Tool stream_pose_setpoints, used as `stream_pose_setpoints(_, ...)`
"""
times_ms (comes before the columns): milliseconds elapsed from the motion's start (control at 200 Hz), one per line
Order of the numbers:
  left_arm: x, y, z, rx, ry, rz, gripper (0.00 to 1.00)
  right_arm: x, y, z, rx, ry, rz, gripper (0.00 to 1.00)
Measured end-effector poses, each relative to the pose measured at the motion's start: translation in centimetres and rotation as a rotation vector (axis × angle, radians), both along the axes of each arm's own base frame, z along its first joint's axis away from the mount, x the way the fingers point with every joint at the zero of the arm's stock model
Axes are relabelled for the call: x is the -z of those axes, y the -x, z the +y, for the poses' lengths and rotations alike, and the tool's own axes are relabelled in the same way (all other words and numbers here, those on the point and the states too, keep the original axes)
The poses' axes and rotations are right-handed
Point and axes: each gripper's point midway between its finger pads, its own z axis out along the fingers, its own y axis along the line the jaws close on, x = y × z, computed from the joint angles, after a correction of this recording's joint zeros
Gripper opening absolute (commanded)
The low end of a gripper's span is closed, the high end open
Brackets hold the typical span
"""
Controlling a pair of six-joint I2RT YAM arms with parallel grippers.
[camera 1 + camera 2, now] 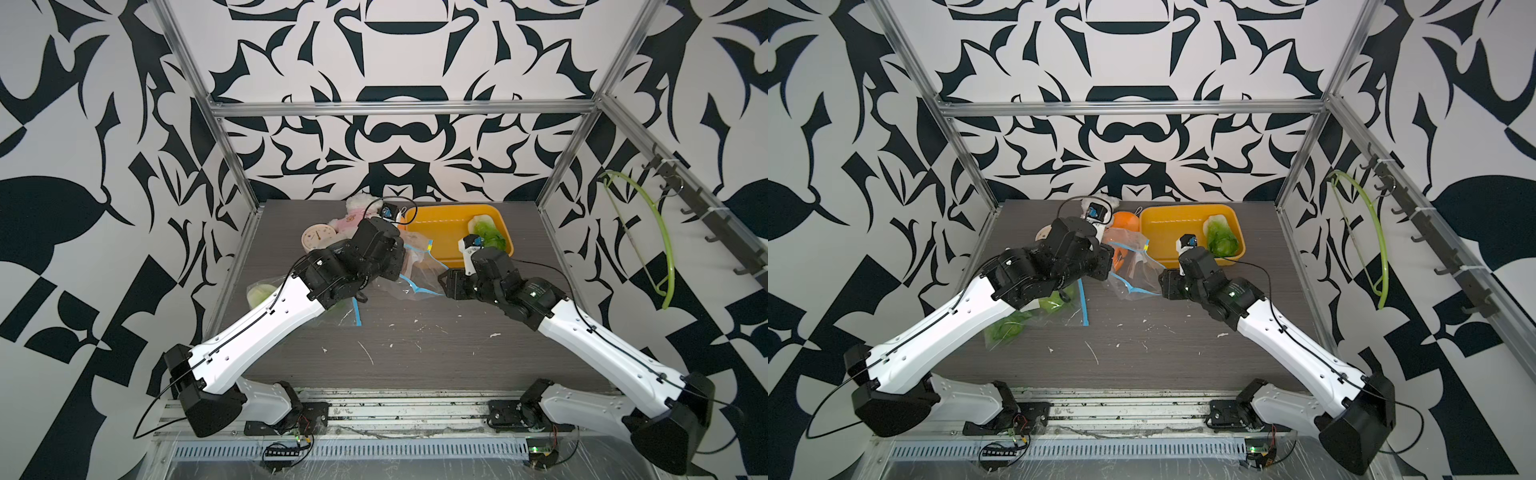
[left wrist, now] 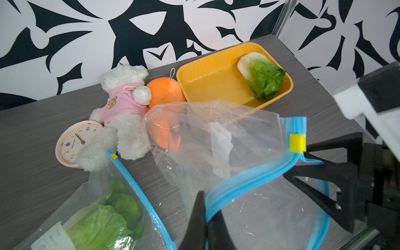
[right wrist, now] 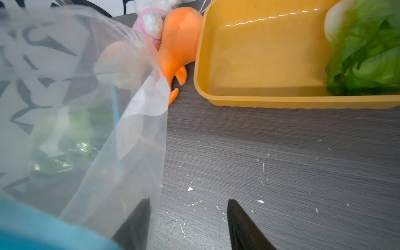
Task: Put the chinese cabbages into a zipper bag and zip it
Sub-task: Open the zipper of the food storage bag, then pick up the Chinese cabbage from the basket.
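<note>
One cabbage [image 2: 263,75] lies loose at the far end of the yellow tray [image 2: 212,86], white stem toward the back wall. Green cabbage leaves [image 2: 101,220] show inside a filled zipper bag [image 2: 93,186] lying flat on the table [image 3: 281,162] beneath my left arm; I cannot count the heads.

Just in front of the tray, an empty zipper bag [image 2: 249,138] stands half raised. My left gripper [image 2: 207,207] is pressed together on its blue zip strip [image 2: 249,179], which lifts that lip off the table and makes the mouth gape. The yellow slider [image 2: 297,142] sits at the far end of the strip, so I judge the mouth is fully unzipped.

My right gripper [image 3: 187,201] is spread and holds nothing. One finger shows through the film and the other hangs over bare table. I cannot tell whether the hidden finger is inside the mouth or only behind the wall. I judge it is placed to take the opposite lip or to reach for the tray.

The orange plush toy [image 2: 166,91], white teddy bear [image 2: 123,112] and clock [image 2: 73,142] crowd the bag's far side, and the toy touches the film.
</note>
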Motion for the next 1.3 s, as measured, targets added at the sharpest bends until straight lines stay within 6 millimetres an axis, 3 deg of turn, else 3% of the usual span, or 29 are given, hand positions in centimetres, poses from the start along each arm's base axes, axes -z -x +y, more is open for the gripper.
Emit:
stream_pose_setpoints(275,1.6,-0.5,-0.9,0.006,-0.03,0.03,0.0,-1.8,0.4,1.9,-0.078,-0.082,-0.006,0.58)
stream_pose_setpoints(530,1.8,-0.5,-1.0,0.01,-0.033,0.036,0.0,-4.0,0.7,2.2,-0.1,-0.125,-0.038,0.58)
stream_pose_setpoints(675,2.0,-0.5,-1.0,0.01,-0.036,0.038,0.0,-5.2,1.6,1.6,-0.104,-0.138,-0.05,0.58)
stream_pose_setpoints(995,2.2,-0.6,-1.2,0.014,-0.03,0.039,0.0,-10.0,2.6,0.5,-0.101,-0.206,-0.103,0.59)
stream_pose_setpoints(1155,2.2,-0.5,-1.5,0.025,-0.019,0.044,0.0,-11.4,2.1,-0.6,-0.061,-0.242,-0.111,0.61)
stream_pose_setpoints(1300,2.1,-0.4,-1.7,0.032,-0.004,0.048,0.0,-11.9,0.4,-3.0,0.043,-0.264,-0.111,0.62)
